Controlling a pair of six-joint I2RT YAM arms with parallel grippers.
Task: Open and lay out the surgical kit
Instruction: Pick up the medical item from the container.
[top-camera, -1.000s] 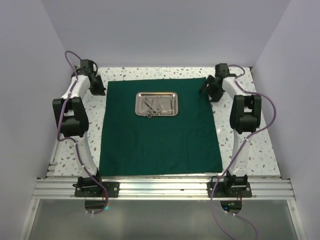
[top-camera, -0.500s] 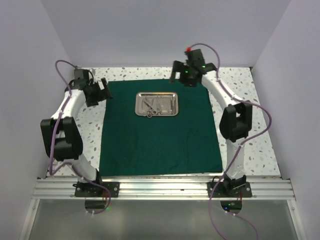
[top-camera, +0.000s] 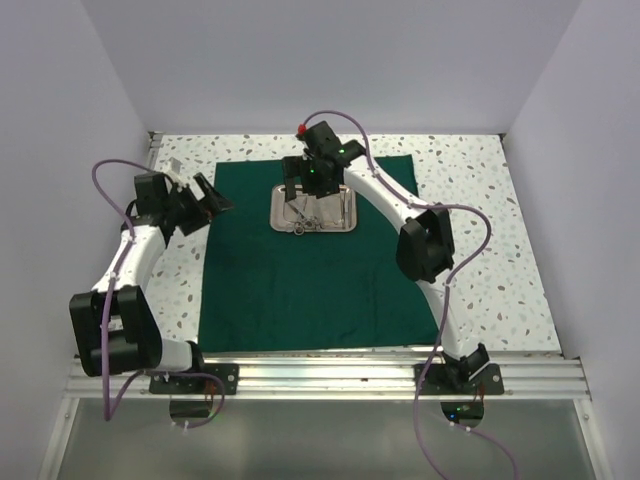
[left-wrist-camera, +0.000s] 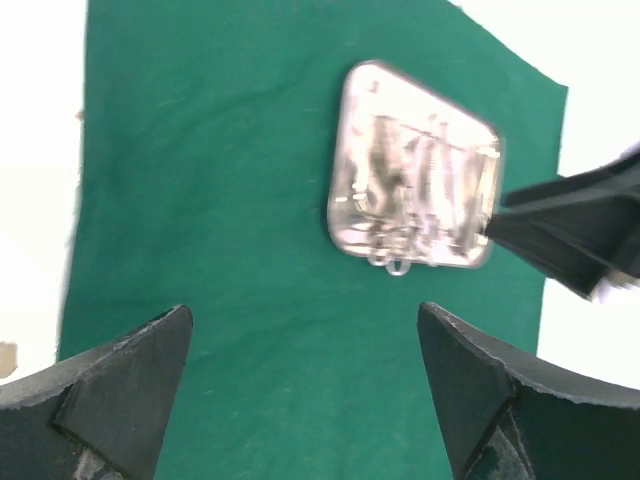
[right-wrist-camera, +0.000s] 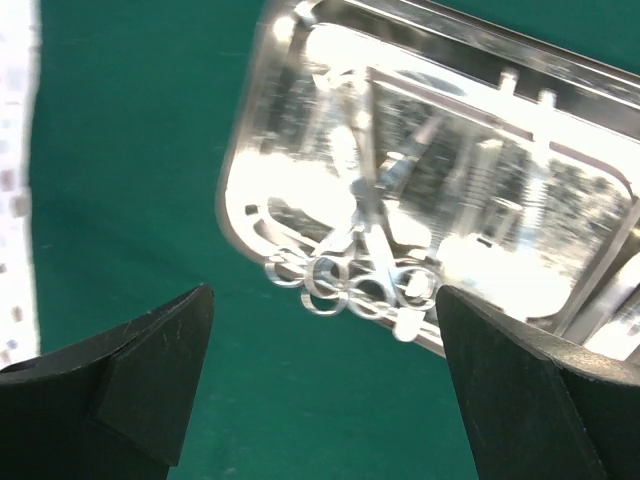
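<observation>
Top external: dark green cloth drape (top-camera: 320, 290) released flat; right gripper (top-camera: 303, 188), jaws apart, has swung over the shiny rectangular steel tray (top-camera: 342, 212) at 12 o'clock for the instruments; left gripper (top-camera: 212, 195), apart, at 9 o'clock

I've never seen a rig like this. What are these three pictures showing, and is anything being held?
Two robot arms are bolted to a speckled table. One picture looks from above; the other two come from a camera on each wrist, so the dark wedges are that arm's own fingers. A green cloth lies flat, with a steel tray of ring-handled instruments on it. The left gripper hovers by the cloth's left edge, the right gripper over the tray. Both are open, holding nothing.
</observation>
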